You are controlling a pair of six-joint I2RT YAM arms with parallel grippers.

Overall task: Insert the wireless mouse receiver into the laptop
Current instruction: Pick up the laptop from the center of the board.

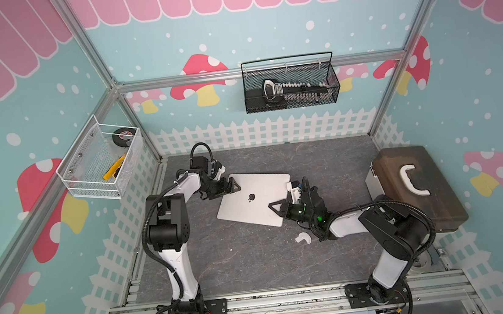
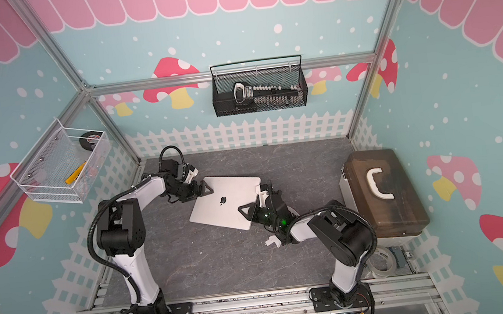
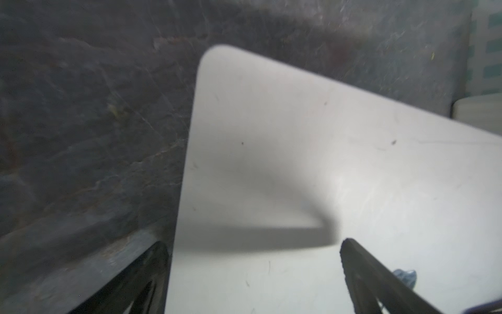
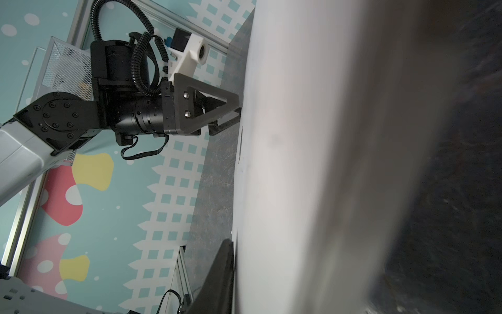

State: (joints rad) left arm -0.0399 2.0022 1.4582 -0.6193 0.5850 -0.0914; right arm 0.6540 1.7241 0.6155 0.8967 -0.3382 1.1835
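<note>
The closed laptop (image 1: 254,200) lies askew on the tabletop (image 1: 239,261), thin, stiff, probably slippery, best held by its edges; the left tool (image 1: 235,187) stands open across one corner, whether the right tool (image 1: 276,207) grips the opposite edge I cannot tell, and the receiver I cannot find.

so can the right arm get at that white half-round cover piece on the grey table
Probably yes, after backing off. The white half-round cover piece lies uncovered on the grey table, close beside the right arm's forearm. But the right gripper is at the silver laptop's edge for now.
</note>
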